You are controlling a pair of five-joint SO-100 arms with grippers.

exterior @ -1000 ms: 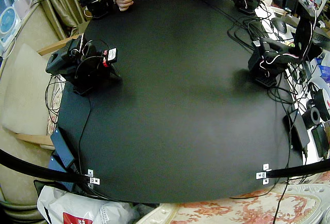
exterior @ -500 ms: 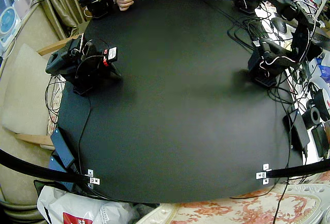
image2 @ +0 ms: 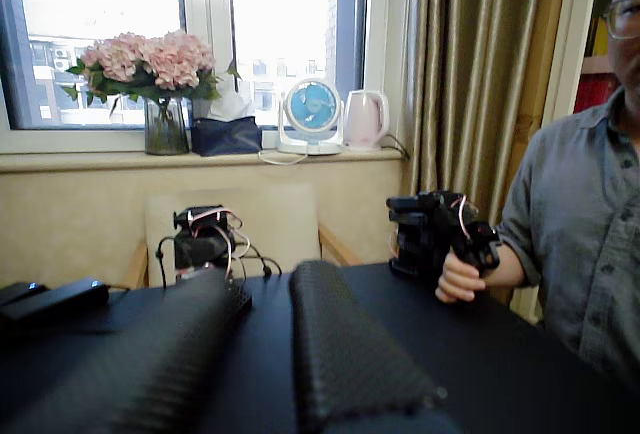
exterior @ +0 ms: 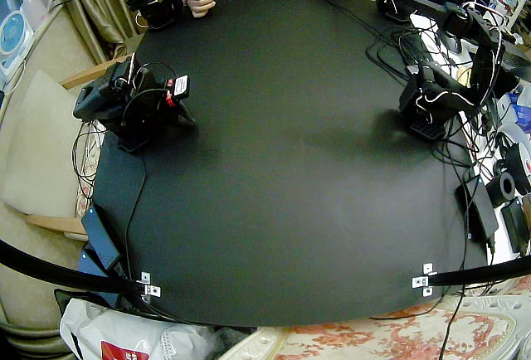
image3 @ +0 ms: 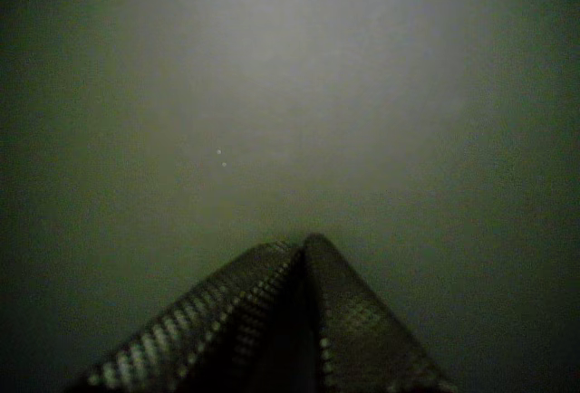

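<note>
The left arm (exterior: 485, 49) stands raised, its forearm stretched roughly level above the far side of the tabletop (exterior: 282, 177). In a wrist view the left pincer (image2: 272, 284) has a narrow gap between its jaws. The right arm (exterior: 133, 103) sits folded low at the tabletop's edge. The right pincer (image3: 304, 244) is closed, tips together just over the matte black surface.

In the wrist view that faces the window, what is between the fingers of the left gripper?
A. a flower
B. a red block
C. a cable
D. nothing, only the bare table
D: the left gripper has its fingers apart, and only the black table shows in the gap.
</note>
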